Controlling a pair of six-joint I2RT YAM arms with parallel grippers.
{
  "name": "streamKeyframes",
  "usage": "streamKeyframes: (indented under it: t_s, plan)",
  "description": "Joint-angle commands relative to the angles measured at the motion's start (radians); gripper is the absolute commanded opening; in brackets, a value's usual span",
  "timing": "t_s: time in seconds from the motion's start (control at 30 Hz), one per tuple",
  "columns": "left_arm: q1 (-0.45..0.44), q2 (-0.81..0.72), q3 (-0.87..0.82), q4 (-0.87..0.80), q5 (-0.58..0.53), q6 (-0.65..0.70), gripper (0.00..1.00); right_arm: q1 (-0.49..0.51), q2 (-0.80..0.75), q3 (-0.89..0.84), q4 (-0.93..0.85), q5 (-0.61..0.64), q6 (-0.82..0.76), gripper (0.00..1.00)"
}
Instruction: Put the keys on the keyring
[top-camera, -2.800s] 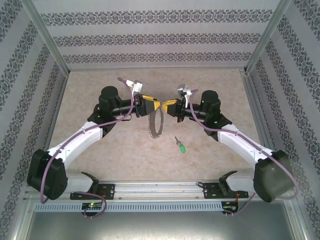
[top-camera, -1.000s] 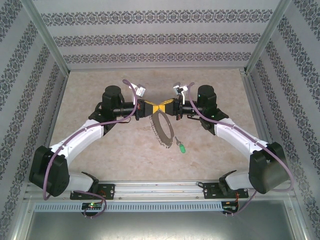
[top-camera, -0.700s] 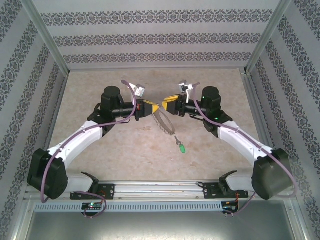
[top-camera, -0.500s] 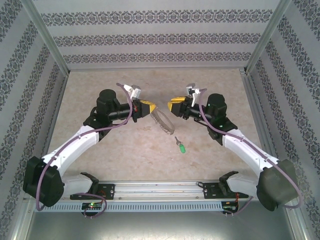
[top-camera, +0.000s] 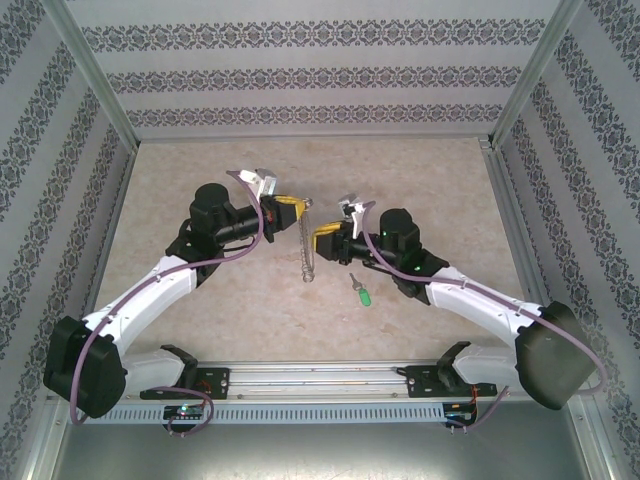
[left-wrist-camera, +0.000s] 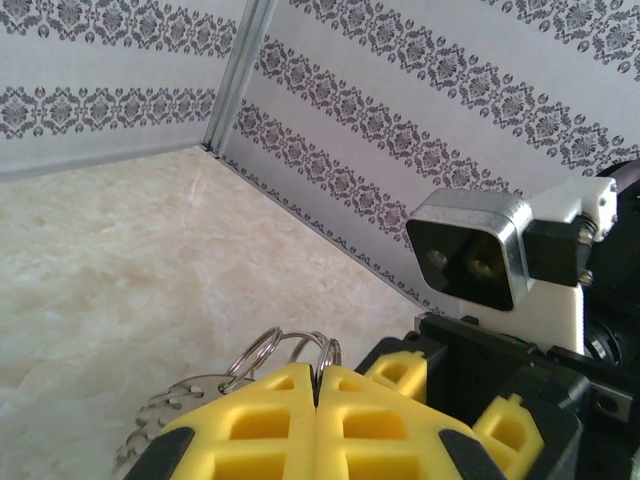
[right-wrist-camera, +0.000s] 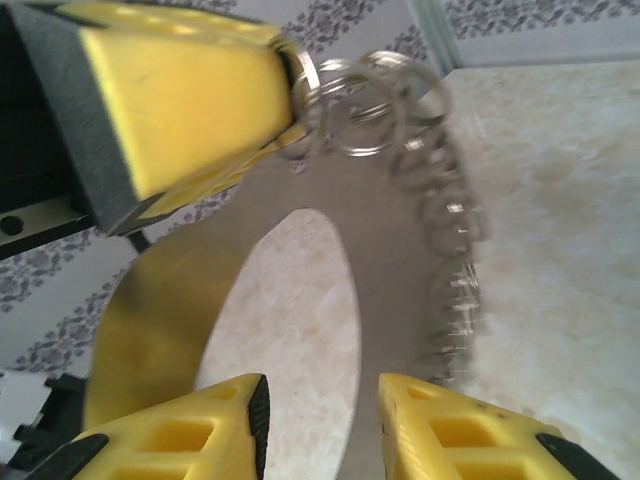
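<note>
Left arm (top-camera: 150, 290) and right arm (top-camera: 480, 300): white links between black joint housings, lilac cables (top-camera: 215, 258) looped alongside; left gripper (left-wrist-camera: 316, 380) and right gripper (right-wrist-camera: 320, 395) carry yellow moulded fingers (right-wrist-camera: 170, 100) on black backing, with silver-framed cameras (left-wrist-camera: 470, 260) on white, screw-fastened brackets (left-wrist-camera: 565, 290).

**Where everything is sitting rn**

The keyring (top-camera: 307, 245) hangs edge-on over the middle of the tabletop (top-camera: 430, 170), its top end in the left jaws. The right jaws are just to its right. The key (top-camera: 363, 293) lies on the tabletop, right of the ring and nearer the arm bases.
</note>
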Motion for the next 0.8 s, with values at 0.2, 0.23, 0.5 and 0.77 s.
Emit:
streamKeyframes:
  t_s: [0.2,0.23,0.5,0.77]
  plan:
    - [-0.007,-0.024,-0.049,0.184,0.005,0.045,0.00,-0.097,-0.051,0.029,0.029,0.010,0.007,0.35]
    - [-0.007,-0.023,-0.053,0.200,0.009,0.049,0.00,-0.106,-0.046,0.036,0.042,0.004,0.013,0.35]
    - [-0.007,0.034,-0.081,0.367,0.028,0.054,0.00,-0.112,0.048,0.065,0.163,-0.066,0.096,0.31]
    - [-0.008,0.131,-0.156,0.691,-0.090,0.064,0.00,-0.068,0.108,0.039,0.244,-0.067,0.119,0.28]
